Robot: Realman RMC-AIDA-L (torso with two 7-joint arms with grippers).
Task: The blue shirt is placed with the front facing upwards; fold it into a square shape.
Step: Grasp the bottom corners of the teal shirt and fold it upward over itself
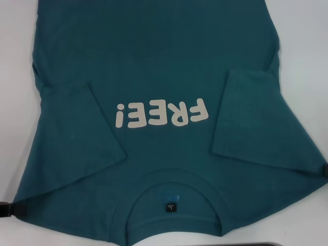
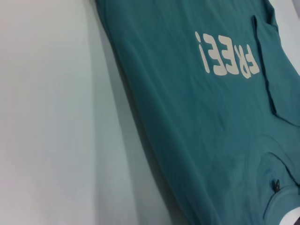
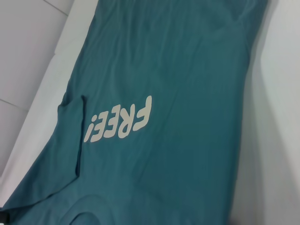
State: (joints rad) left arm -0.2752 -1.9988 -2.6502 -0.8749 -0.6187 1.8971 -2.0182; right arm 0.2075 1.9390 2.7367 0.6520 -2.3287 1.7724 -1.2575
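Blue shirt [image 1: 164,66] front up, both sleeves folded inward, cream "FREE!" lettering [image 1: 163,113], both grippers closed.

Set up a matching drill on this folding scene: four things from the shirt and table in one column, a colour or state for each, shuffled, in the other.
Things:
1. teal-blue cotton T-shirt
2. "FREE!" chest lettering
3. small square neck label
4. short sleeves

Descriptions:
A. cream
B. folded inward over the body
C. spread flat, front up
D. dark, inside the collar

Pairs: 1-C, 2-A, 3-D, 4-B
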